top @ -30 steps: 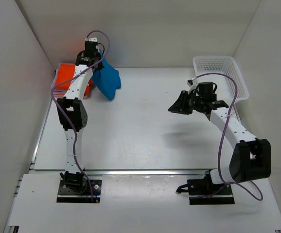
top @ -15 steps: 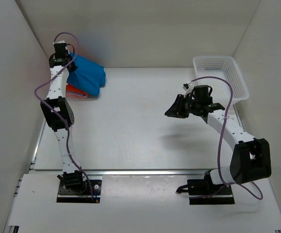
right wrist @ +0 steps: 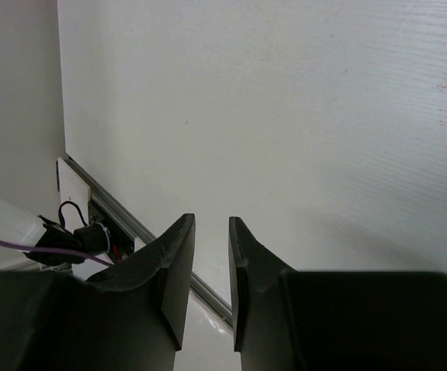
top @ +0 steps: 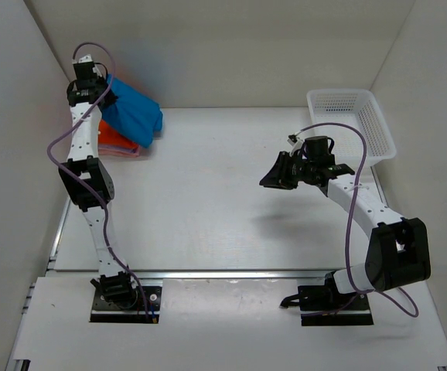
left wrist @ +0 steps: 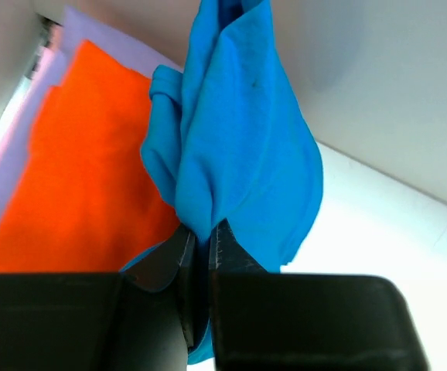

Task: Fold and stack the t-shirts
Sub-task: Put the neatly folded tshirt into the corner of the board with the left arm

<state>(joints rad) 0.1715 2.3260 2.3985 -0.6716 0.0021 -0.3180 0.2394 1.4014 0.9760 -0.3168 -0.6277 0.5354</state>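
Okay, stacking step. Left gripper pinches a bunched fold of the bright blue cloth t-shirt, fingers clamped tight on the fabric. The shirt hangs in the air over the right side of the flat folded orange cloth t-shirt. The orange one lies on a pale lavender cloth t-shirt, whose edges peek out around it. Blue looks bunched rather than neatly folded, though the overhead view is too small to be sure. Right gripper hovers well right of the orange shirt over the white table, fingers a narrow gap apart, holding nothing. Next, I'd judge: lower blue squarely onto orange, then release. The risk is it landing crumpled or off-edge.
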